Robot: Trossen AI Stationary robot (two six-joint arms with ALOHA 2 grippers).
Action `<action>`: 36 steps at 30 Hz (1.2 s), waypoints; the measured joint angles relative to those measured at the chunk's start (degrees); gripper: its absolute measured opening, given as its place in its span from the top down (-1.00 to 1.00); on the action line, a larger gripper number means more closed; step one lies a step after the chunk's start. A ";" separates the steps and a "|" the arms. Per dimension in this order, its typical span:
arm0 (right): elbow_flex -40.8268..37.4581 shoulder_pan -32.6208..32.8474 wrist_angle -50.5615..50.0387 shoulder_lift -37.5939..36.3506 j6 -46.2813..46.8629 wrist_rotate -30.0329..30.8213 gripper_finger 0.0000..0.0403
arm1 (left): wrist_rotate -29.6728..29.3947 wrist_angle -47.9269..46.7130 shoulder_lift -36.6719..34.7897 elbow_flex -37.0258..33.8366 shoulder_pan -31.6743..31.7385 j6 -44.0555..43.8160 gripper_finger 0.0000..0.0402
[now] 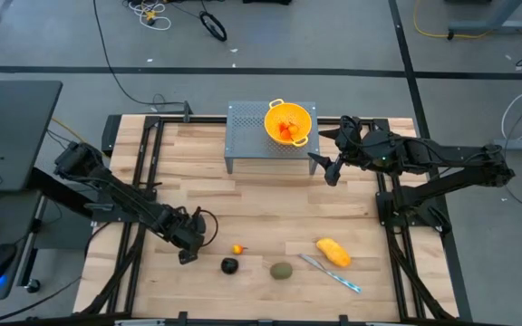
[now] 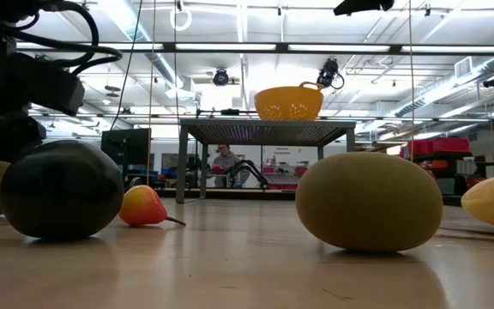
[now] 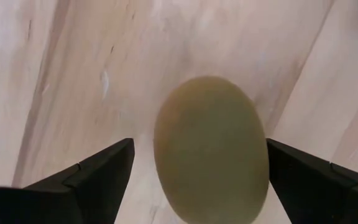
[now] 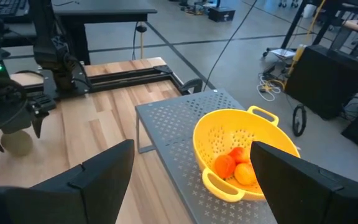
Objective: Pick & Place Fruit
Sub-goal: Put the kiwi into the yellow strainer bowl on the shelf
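Left pincer (image 3: 194, 180) spread wide, hanging right over an olive-green oval fruit (image 3: 210, 149) lying on the tabletop (image 1: 261, 208) near its left front, long axis running between the fingers (image 3: 98, 174). Right pincer (image 4: 191, 180) also apart, up by the yellow colander (image 4: 241, 155).

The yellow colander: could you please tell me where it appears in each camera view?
High view: yellow colander on the grey perforated stand, top centre.
Low view: colander atop the stand, upper centre.
Left wrist view: not in it.
Right wrist view: colander lower right, holding orange fruit.
Shared landmark: the stand.
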 joint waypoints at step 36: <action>0.00 0.00 0.04 0.00 0.02 0.03 -0.65 | 0.30 1.61 0.00 0.00 0.01 0.94 -0.26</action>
